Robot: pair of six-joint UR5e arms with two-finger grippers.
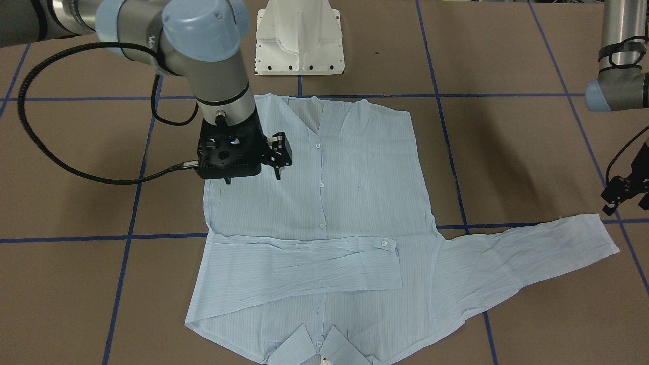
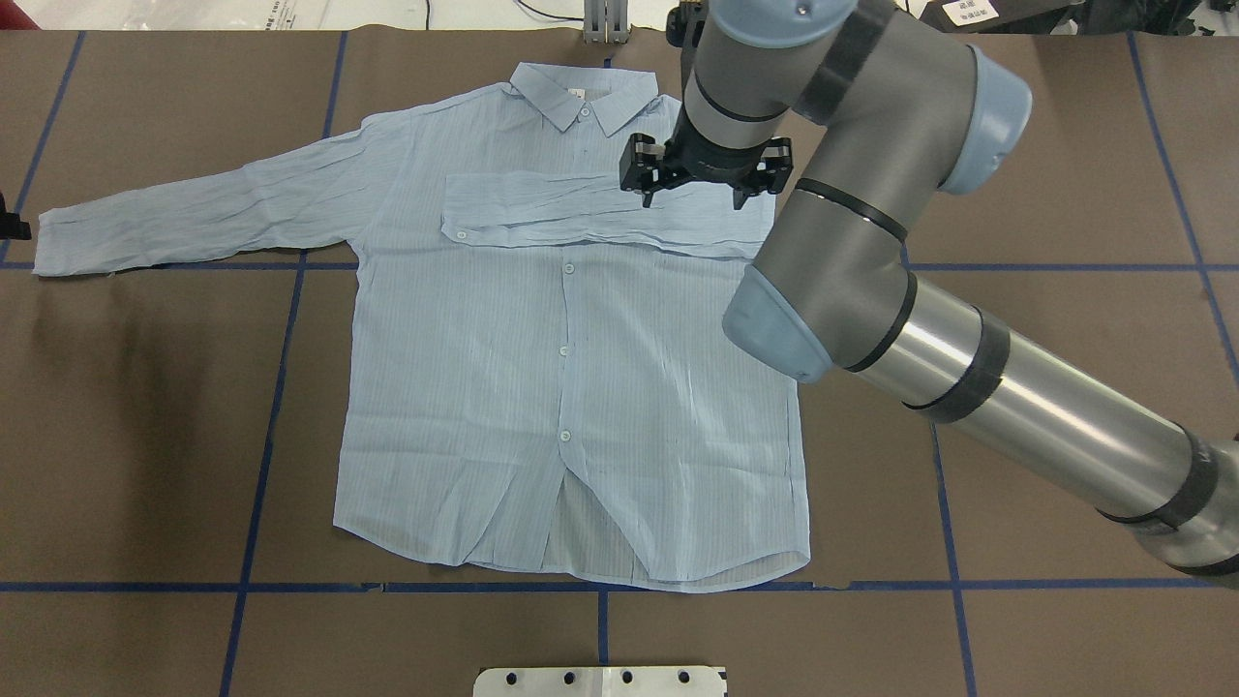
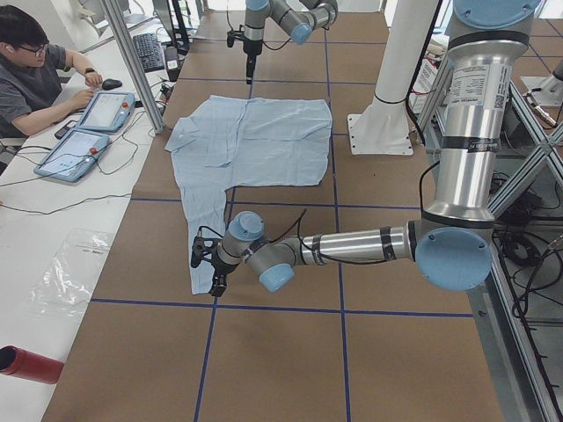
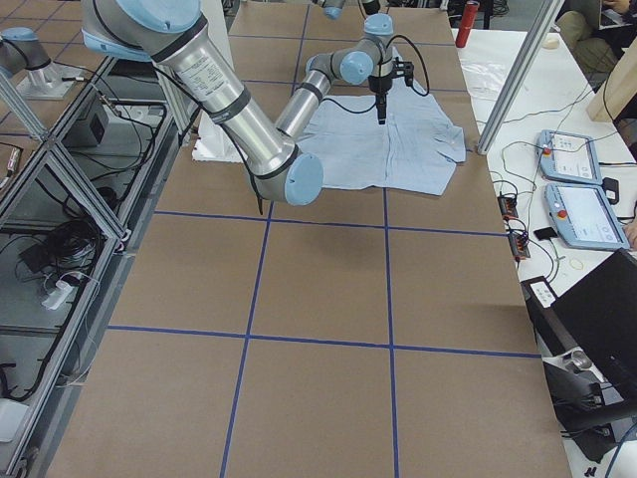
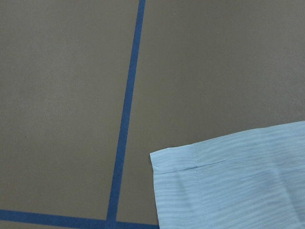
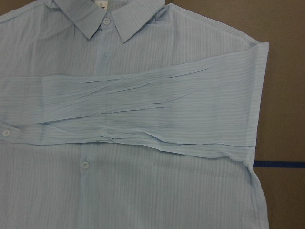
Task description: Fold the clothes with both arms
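The light-blue shirt (image 2: 542,387) lies flat and buttoned, front up, collar (image 2: 581,97) away from the robot. One sleeve (image 2: 581,208) is folded across the chest; it also shows in the right wrist view (image 6: 133,109). The other sleeve (image 2: 194,213) stretches out sideways. My right gripper (image 2: 692,201) hangs above the folded sleeve, fingers apart and empty; it also shows in the front view (image 1: 252,178). My left gripper (image 1: 625,207) hovers by the outstretched cuff (image 1: 606,238), open and empty. The left wrist view shows only the cuff corner (image 5: 228,181).
The white pedestal base (image 1: 299,38) stands at the robot's side of the shirt hem. Blue tape lines (image 2: 281,387) cross the brown table. An operator (image 3: 35,70) sits at a side desk with tablets (image 3: 88,127). A red cylinder (image 3: 26,365) lies there too.
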